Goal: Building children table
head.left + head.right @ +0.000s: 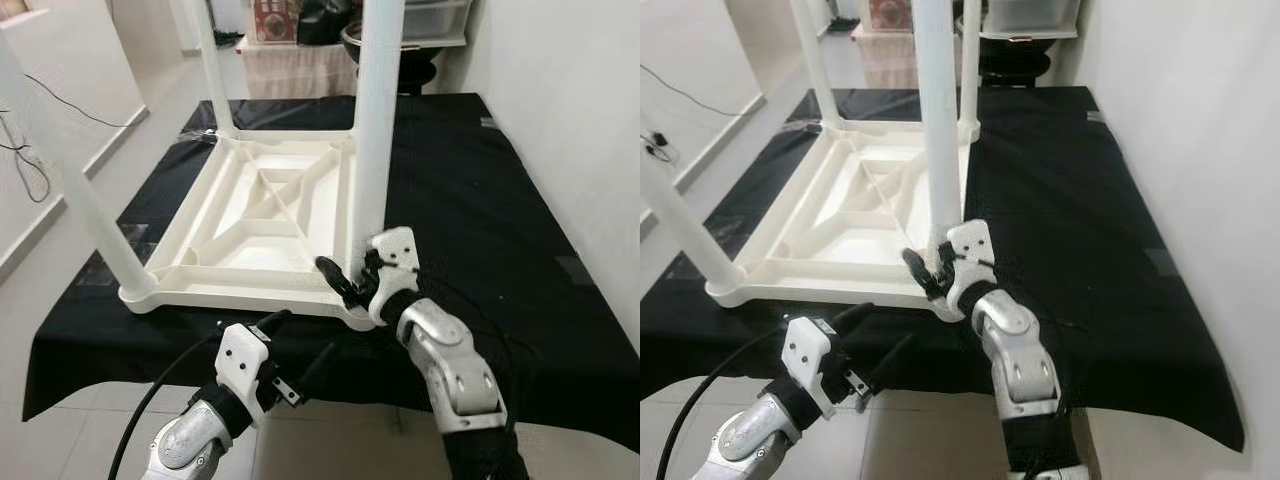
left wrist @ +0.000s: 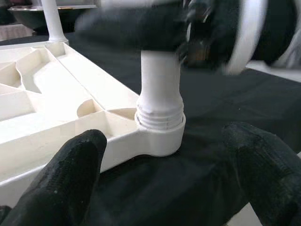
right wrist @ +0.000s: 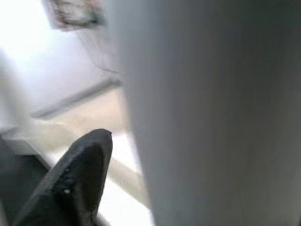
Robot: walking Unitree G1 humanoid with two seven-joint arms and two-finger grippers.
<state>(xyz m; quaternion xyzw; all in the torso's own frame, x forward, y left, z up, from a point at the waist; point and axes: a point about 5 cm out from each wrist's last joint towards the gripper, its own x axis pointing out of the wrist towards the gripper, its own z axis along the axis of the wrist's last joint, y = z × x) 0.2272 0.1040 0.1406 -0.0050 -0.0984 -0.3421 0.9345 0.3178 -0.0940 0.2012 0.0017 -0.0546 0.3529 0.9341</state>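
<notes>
Left eye view: the right gripper [image 1: 350,282] is open by the leg [image 1: 378,120] at the tabletop's [image 1: 250,215] five o'clock corner — likely to twist it into its socket. The left gripper [image 1: 300,350], fingers wide, waits at six o'clock — probably to steady things.

A big black cloth [image 1: 480,190] covers a low table. A plain white wall [image 1: 570,90] stands close on the right. On the left is a pale tiled floor [image 1: 110,150] with a thin black cable [image 1: 35,165] against the wall beside it. At the back sits a clear plastic box [image 1: 435,18].
</notes>
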